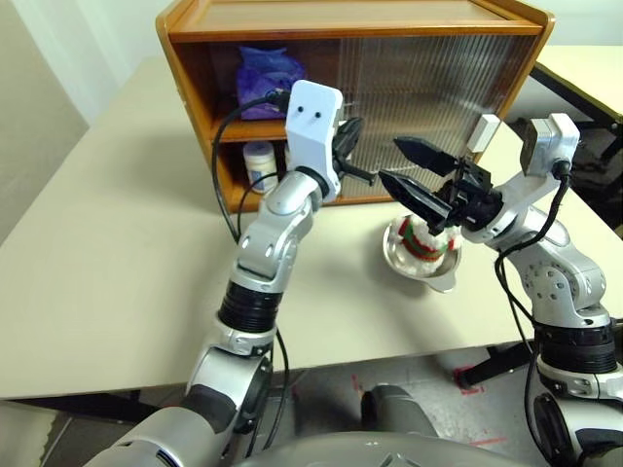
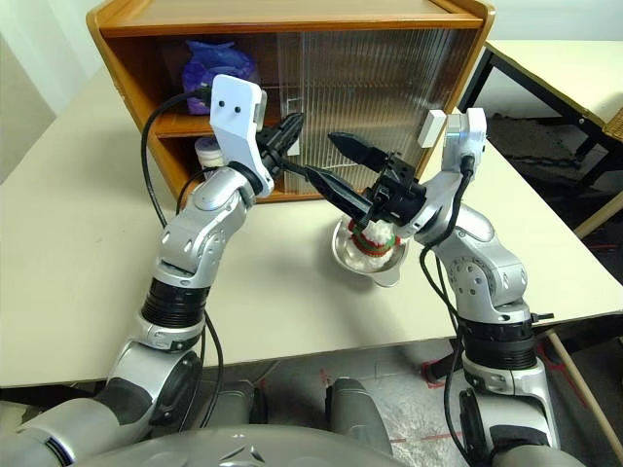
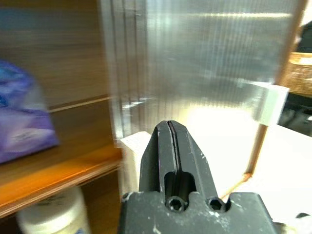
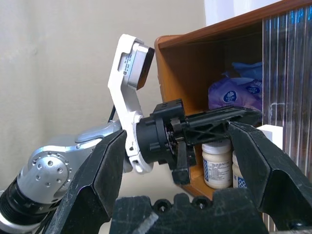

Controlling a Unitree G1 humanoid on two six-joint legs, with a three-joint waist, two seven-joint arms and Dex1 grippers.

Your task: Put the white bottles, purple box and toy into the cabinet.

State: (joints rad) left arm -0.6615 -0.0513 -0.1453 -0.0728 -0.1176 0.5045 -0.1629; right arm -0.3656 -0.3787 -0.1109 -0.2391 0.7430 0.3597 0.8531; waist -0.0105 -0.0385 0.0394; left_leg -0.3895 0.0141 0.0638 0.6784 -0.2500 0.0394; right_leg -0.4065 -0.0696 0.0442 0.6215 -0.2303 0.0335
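Toy (image 1: 421, 239): sat upright in a shiny bowl (image 1: 421, 265), just under the right claw (image 1: 408, 170); hat end pointed up.
Feel: looked soft, light, squashy. Best pinched around its middle.
Right claw: wide open, empty.
Left claw (image 3: 171, 146): squeezed shut, empty, beside the cabinet (image 1: 360, 24) door.
Inside: purple box (image 1: 265, 80), 2 white bottles (image 4: 217, 164).

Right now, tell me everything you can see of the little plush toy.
The toy is a small fluffy white plush with red and green stripes. It sits in a shiny metal bowl on the pale table, in front of the cabinet's ribbed sliding door. The right tool, open, hangs above it and hides its top, without touching it as far as the views show.
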